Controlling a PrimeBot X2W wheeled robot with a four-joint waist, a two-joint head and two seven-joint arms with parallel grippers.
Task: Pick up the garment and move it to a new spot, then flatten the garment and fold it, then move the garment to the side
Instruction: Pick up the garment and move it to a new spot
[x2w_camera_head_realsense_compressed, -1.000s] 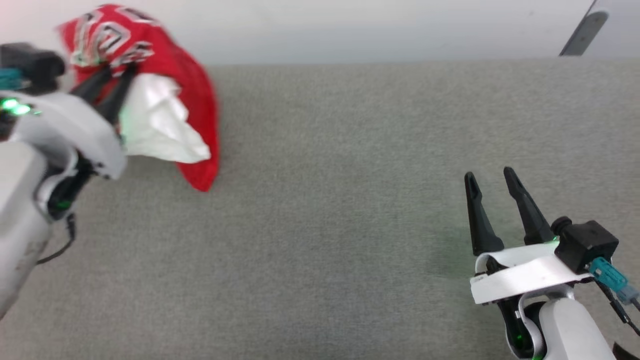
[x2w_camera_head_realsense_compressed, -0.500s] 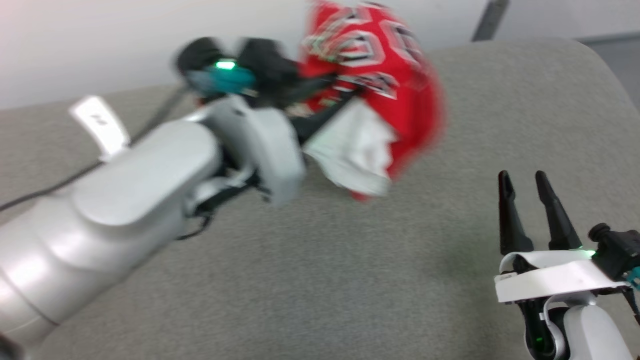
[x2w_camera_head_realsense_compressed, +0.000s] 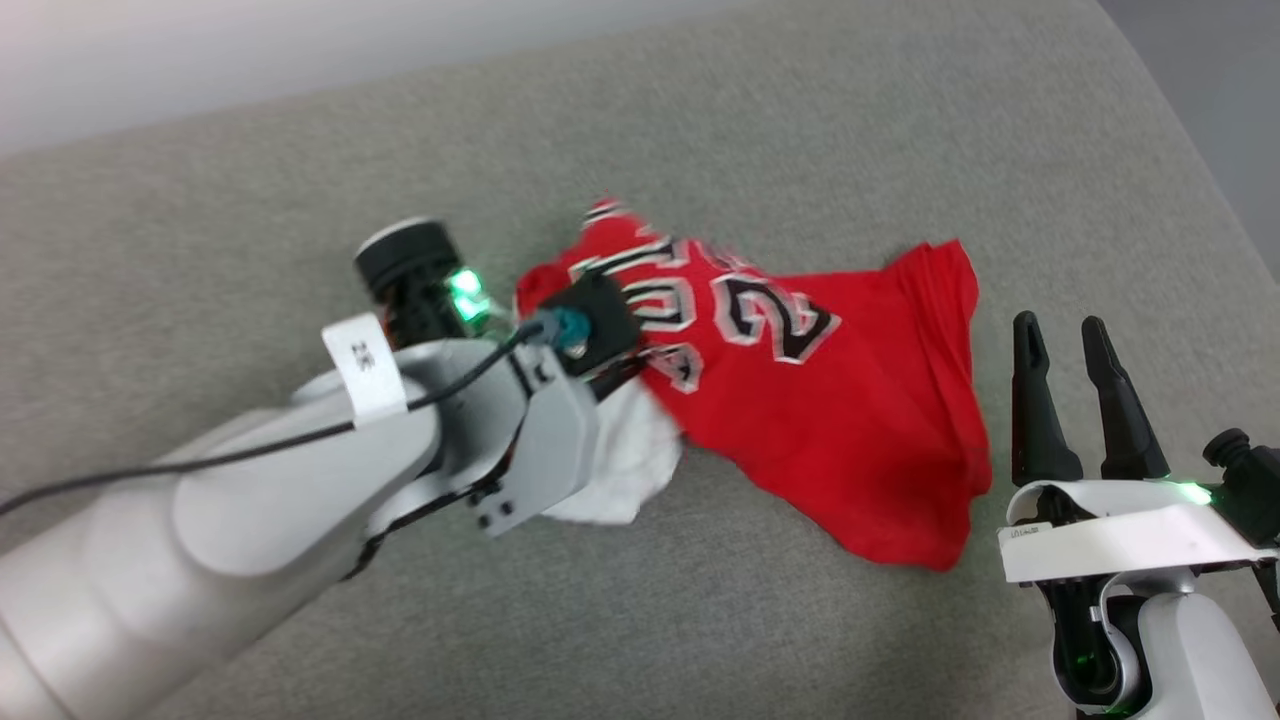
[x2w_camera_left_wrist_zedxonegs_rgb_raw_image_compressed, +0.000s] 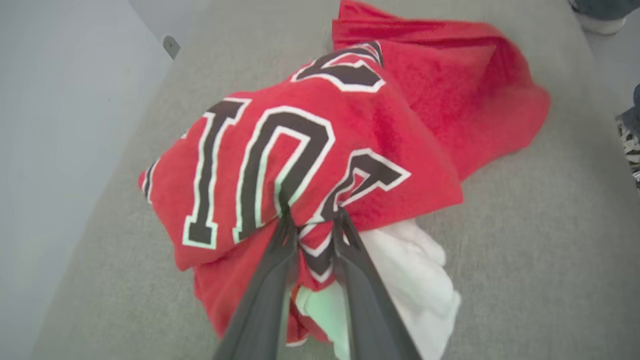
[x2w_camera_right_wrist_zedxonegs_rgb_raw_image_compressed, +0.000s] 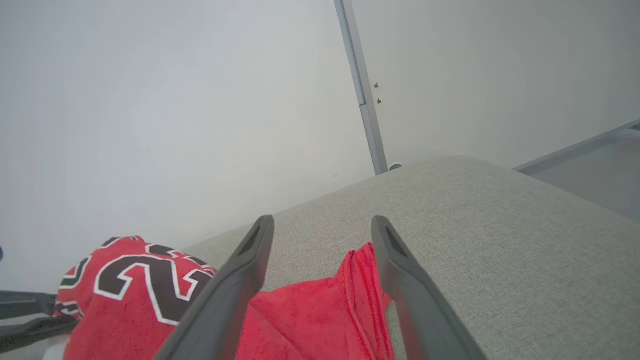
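Grey fabric surface (x2w_camera_head_realsense_compressed: 800, 130) is running up to a pale wall (x2w_camera_right_wrist_zedxonegs_rgb_raw_image_compressed: 150, 100). The garment (x2w_camera_head_realsense_compressed: 830, 420) is partly lying crumpled near its middle, lettering up, with a white sleeve (x2w_camera_head_realsense_compressed: 625, 470) bunching out from under the red body.

Risks you are facing, as a judgement:
- You are pinching a thick wad, probably several layers. If you are pulling from this grip to flatten, the whole pile is likely coming along instead of spreading.
- If you are letting go here, the sleeve is staying tucked under and the chest is staying folded over itself, so flattening is getting harder.
- The grip is sitting on a small bite of trim and print, so a quick drag is risking a slip.
- The hem is lying just beside your right fingers, so a careless sweep is risking a snag or a flipped hem.

Hands:
- Your left hand (x2w_camera_left_wrist_zedxonegs_rgb_raw_image_compressed: 315, 215) is nearly closed and is gripping a bunch of the red cloth at the striped trim, right below the black-white lettering. Only the far part of the garment is resting on the surface.
- Your right hand (x2w_camera_head_realsense_compressed: 1058, 325) is standing spread wide and is holding nothing. It is hovering just beside the garment's right edge, and it is not touching it.
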